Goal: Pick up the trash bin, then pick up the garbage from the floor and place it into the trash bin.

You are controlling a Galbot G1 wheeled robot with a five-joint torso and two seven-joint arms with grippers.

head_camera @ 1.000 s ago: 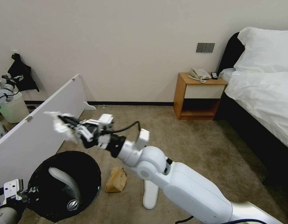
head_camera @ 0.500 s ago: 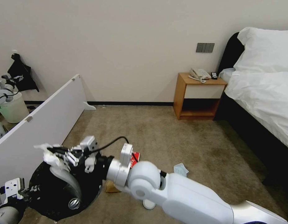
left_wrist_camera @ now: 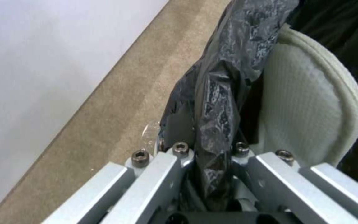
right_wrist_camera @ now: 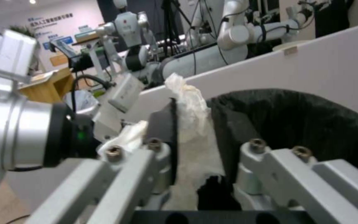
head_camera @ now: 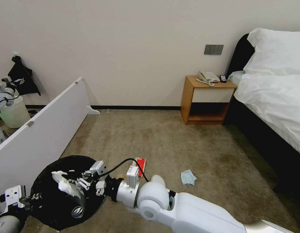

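The trash bin (head_camera: 49, 207), lined with a black bag, is seen at the near left of the scene, held up off the carpet (head_camera: 189, 142) just beside a white panel (head_camera: 36, 136). Its bagged rim is pinched at the near-left edge by the left gripper (head_camera: 30, 198), whose fingers are closed tight on the crinkled black plastic (left_wrist_camera: 212, 124). Inside the bin a white slipper (left_wrist_camera: 307, 115) is seen leaning against the liner, and the round end of a can (head_camera: 77, 212) lies lower down.

A wad of white tissue (head_camera: 64, 183) is held over the bin's open mouth by the right gripper (head_camera: 70, 183), which is reached in from the right; its fingers (right_wrist_camera: 162, 130) are opening to let the tissue (right_wrist_camera: 191, 105) go, with the bin's black liner (right_wrist_camera: 295, 121) just beyond.

On the floor to the right of the bin, a red snack packet (head_camera: 141, 161) is partly hidden behind the right arm, and a brown paper bag (head_camera: 121, 176) shows as a sliver beside the wrist. A pale-blue mask (head_camera: 188, 177) lies farther right, well apart from the bin. A wooden nightstand (head_camera: 206, 100) and a bed (head_camera: 273, 94) are placed at the far right.
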